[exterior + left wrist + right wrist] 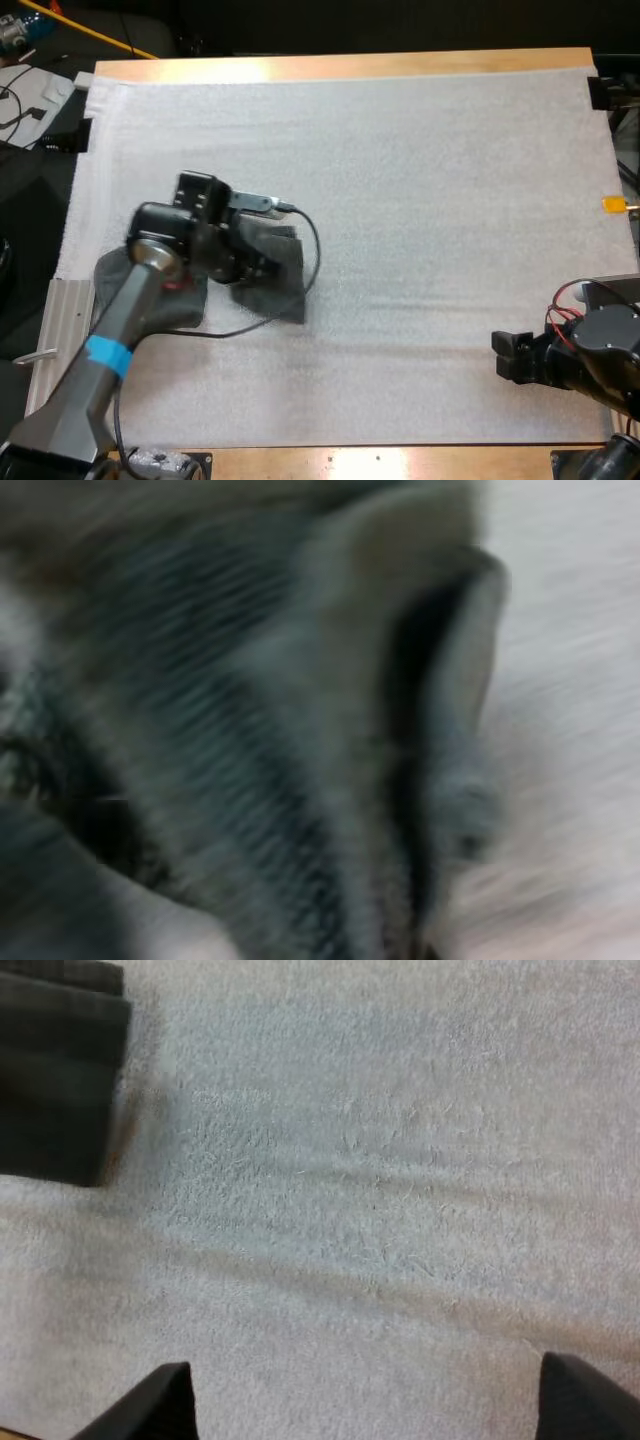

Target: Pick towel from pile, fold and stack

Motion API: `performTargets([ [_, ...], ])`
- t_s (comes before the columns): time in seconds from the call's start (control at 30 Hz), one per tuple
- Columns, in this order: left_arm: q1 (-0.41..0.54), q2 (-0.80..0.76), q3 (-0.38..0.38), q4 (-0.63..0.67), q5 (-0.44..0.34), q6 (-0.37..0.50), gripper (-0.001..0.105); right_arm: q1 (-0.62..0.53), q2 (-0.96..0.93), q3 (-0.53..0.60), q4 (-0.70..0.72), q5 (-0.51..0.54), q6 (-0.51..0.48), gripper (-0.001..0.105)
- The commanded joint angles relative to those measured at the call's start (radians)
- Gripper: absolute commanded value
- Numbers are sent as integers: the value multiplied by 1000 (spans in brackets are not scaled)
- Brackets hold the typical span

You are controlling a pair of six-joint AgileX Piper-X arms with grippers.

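Left arm [100, 350], grey tube with a blue band, reaches forward with its wrist bent down. Black left gripper [258, 264] is raised above the worktop [420, 200], just ahead of the wrist. Right arm [600, 350] is low and well apart, to the right of the left gripper. Right gripper [512, 357] points toward the left one, its two black fingers [150, 1405] spread wide and gripping nothing.

A white mat [420, 200] covers most of the wooden table [350, 66], with dark surroundings beyond.
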Motion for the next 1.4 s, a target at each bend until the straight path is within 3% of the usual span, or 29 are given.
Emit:
performTargets([
  [0.0,87,-34,-33,120,-106,111,0,2,-1,-6,11,-4,-7,67],
  [0.23,262,-57,-40,180,-218,193,0,0,-2,-5,12,-6,-7,67],
  [0.47,374,-52,-39,166,-216,213,0,-1,1,-7,13,-7,-5,67],
  [0.83,365,-44,-30,174,-345,202,0,4,-6,-8,3,-16,2,67],
  [0.93,365,-43,-30,172,-367,201,12,3,-5,-7,1,-20,3,67],
  [1.13,365,-38,-29,166,-447,187,62,5,-7,-7,-3,-41,2,67],
  [1.27,368,-40,-35,164,-553,164,60,5,-5,-8,-3,-42,3,67],
  [1.37,371,-48,-32,162,-546,170,60,1,-1,-2,0,-39,-1,67],
])
